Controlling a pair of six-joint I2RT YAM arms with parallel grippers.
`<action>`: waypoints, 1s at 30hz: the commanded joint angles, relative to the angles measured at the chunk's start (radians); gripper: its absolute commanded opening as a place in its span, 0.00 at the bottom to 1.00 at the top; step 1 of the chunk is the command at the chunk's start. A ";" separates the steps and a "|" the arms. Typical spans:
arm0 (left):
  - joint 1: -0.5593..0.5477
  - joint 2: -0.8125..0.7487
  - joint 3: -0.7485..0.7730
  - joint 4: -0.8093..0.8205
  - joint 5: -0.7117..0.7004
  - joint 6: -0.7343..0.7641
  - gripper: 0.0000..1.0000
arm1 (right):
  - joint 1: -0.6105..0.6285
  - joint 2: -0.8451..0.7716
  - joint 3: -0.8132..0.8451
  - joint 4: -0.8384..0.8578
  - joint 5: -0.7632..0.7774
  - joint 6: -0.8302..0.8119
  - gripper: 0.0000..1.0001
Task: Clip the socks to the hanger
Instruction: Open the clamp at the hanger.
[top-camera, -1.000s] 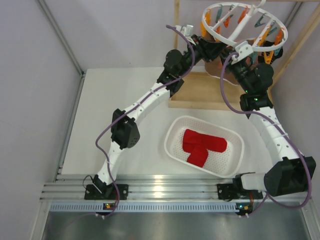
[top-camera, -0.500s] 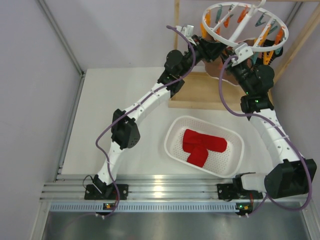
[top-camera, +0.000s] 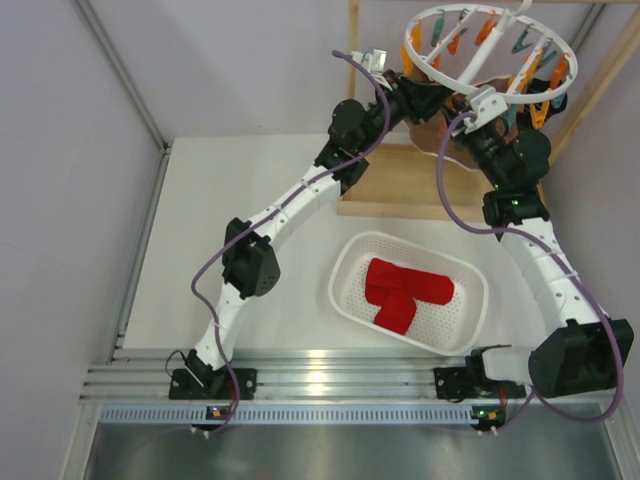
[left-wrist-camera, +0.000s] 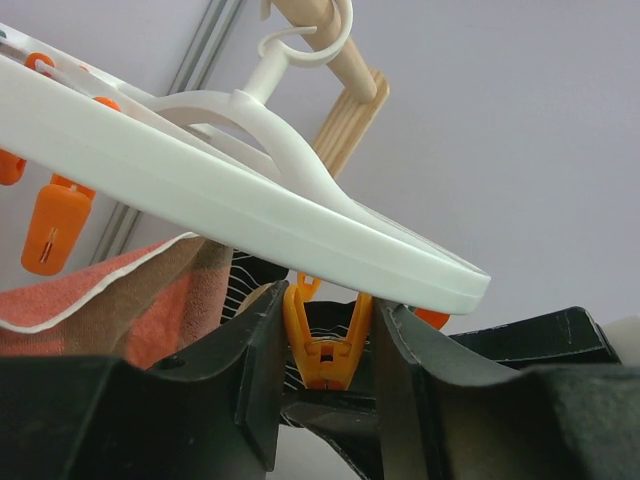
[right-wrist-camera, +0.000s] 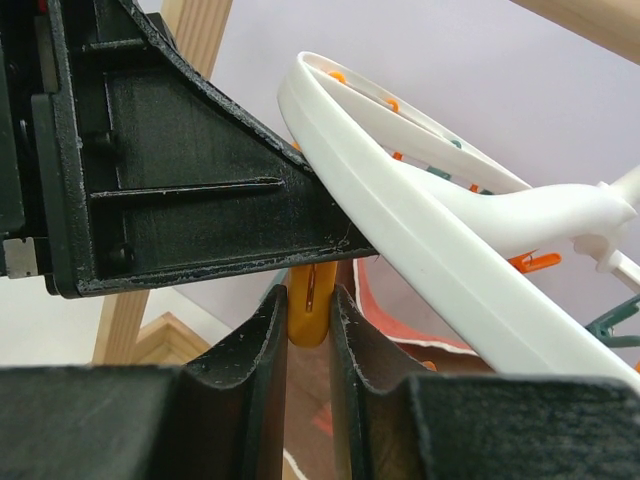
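The hanger (top-camera: 408, 45), a round white ring with orange and teal clips, hangs at the back right, and both arms reach up under it. My left gripper (top-camera: 425, 95) (left-wrist-camera: 330, 322) is closing on the two handles of an orange clip (left-wrist-camera: 331, 350) below the ring (left-wrist-camera: 250, 210). A black sock with thin white stripes (left-wrist-camera: 250, 272) shows behind that clip. My right gripper (top-camera: 480, 115) (right-wrist-camera: 310, 300) is shut on the lower tip of an orange clip (right-wrist-camera: 311, 305) under the ring (right-wrist-camera: 400, 220). Two red socks (top-camera: 405, 290) lie in the basket.
A white perforated oval basket (top-camera: 345, 265) stands on the table at centre right. A wooden frame post (top-camera: 352, 60) rises from a wooden base (top-camera: 390, 185) under the hanger. A salmon cloth (left-wrist-camera: 130, 300) hangs from the hanger beside the clips.
The left jaws have pressed in slightly on the clip. The right wrist has shifted a little; otherwise nothing has moved.
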 joint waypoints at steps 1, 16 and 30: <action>0.014 -0.055 0.027 0.060 -0.008 -0.018 0.39 | -0.001 -0.037 -0.008 -0.015 -0.080 -0.016 0.00; 0.010 -0.049 0.028 0.066 -0.006 -0.023 0.00 | -0.015 -0.084 -0.008 -0.191 -0.095 -0.062 0.60; 0.009 -0.042 0.025 0.063 -0.003 -0.024 0.00 | -0.220 -0.294 -0.189 -0.561 -0.376 -0.061 0.66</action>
